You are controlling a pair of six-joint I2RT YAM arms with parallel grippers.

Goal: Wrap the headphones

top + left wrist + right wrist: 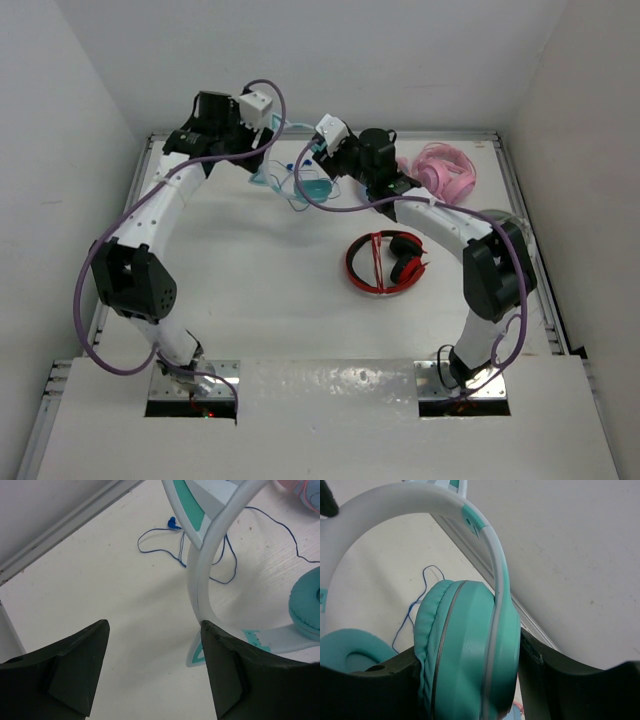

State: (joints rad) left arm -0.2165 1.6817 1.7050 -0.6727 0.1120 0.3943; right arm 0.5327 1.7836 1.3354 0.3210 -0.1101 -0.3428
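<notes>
- The headphones point(470, 645) sit at the far middle of the table point(250, 270), between the two grippers and raised off the surface.
- One teal ear cup point(465, 625) is clamped between the fingers of the right gripper point(467, 680), with one finger on the padded side and one on the outer shell.
- The second ear cup point(350, 650) hangs to the side of the clamped one, with its cushion facing the right wrist camera.
- The pale mint headband point(205, 580) arches up from the held cup. In the left wrist view it runs down to the inner edge of one finger.
- The left gripper point(154, 630) has its jaws spread wide. It clamps nothing, and the headband only meets the tip of one finger.
- The thin blue cable point(139, 542) lies in loose loops on the table under the headband and ends in a blue plug point(172, 523).
- The pink headphones point(447, 170) lie near the far right corner, just beyond the right arm.
- The red and black headphones point(385, 262) lie flat mid-table, well apart from the teal pair.
</notes>
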